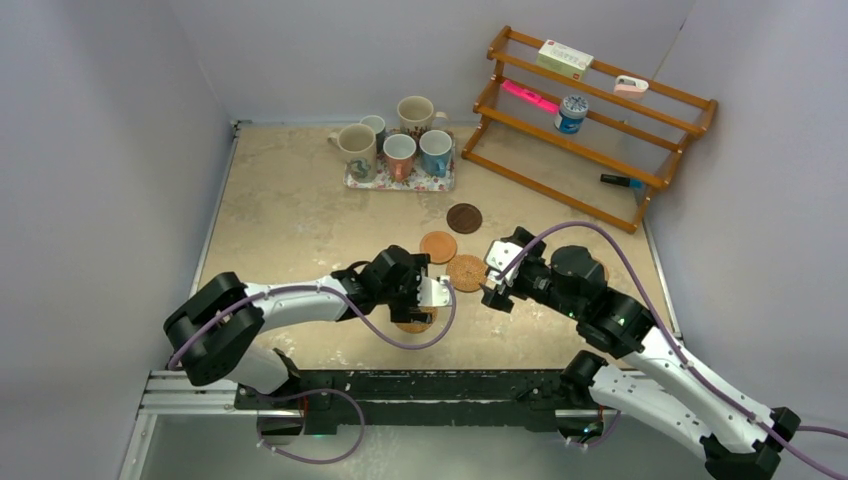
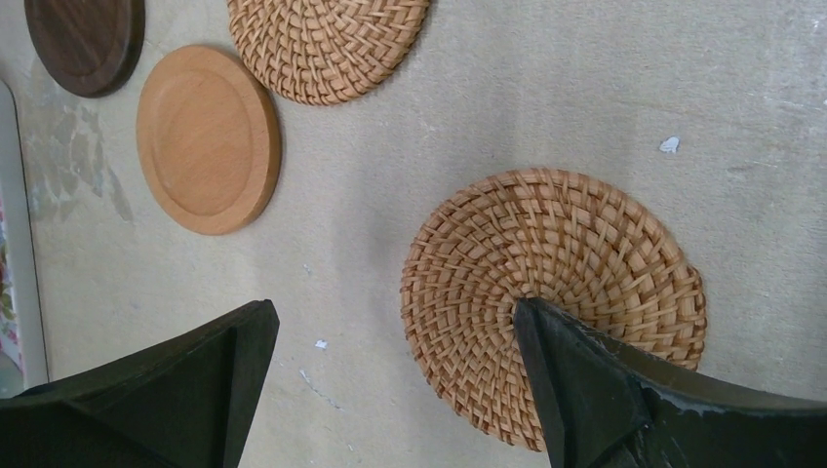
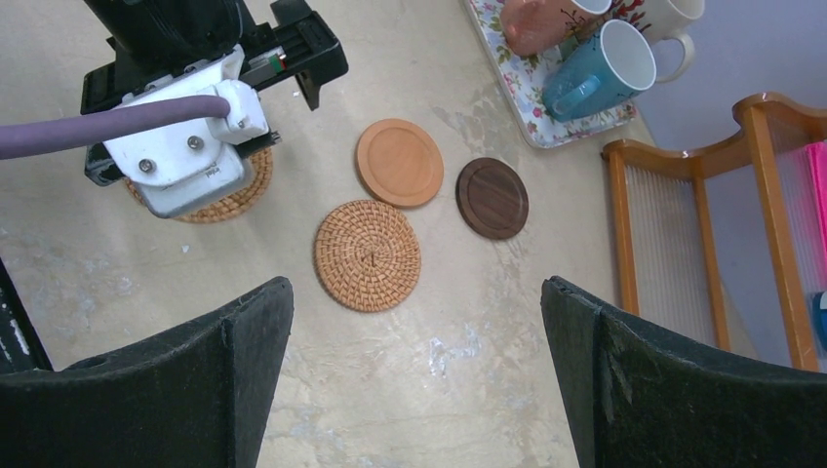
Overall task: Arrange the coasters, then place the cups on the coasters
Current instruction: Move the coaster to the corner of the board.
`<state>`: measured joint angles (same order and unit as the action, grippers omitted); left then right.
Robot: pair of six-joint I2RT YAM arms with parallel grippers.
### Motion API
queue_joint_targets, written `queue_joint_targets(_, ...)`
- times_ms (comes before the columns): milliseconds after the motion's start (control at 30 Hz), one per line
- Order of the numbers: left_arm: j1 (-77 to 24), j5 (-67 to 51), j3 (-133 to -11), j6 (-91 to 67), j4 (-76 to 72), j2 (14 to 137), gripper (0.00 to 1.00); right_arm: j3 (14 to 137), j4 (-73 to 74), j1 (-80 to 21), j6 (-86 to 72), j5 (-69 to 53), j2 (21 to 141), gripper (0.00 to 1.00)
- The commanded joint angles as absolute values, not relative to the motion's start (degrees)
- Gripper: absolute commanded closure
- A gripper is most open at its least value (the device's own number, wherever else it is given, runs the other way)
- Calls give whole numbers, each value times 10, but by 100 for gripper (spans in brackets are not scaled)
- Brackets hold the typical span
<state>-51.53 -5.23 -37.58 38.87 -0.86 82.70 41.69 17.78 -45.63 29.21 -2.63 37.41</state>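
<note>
At the left, the bench [image 1: 270,230] lies bare between the side wall and the left arm, which is the widest room for spreading discs. The cups [image 1: 400,150] stand bunched on the floral tray [image 1: 400,185] at the back edge, none yet on a coaster. The left claw [image 2: 390,317] hangs spread wide and empty above a woven coaster [image 2: 556,263], one finger over its middle and the other over bare bench. Closing from there would likely scrape or tip the flat disc rather than pinch it. Just beyond lie the smooth orange coaster [image 1: 438,247], a second woven coaster [image 1: 466,272] and the dark brown coaster [image 1: 464,218], near one another, the first two touching; a fifth is partly in sight under the right arm. The right claw [image 3: 417,292], also wide and empty, hovers just beside the left one, so a sideways sweep could knock the wrists together or snag the purple cable [image 3: 88,127]. Rightward, the wooden rack [image 1: 590,120] hems in the bench
</note>
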Motion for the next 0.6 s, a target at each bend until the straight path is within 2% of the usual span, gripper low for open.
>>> queue_joint_targets(0,-519,-35,-367,408,-36,841,0,414,178,-455,294,-38,367,1)
queue_joint_targets(267,-509,27,-348,421,-43,841,0,414,179,-455,295,-40,365,1)
queue_joint_targets(567,-388,-2,-325,417,-27,802,0,415,180,-455,296,-42,365,1)
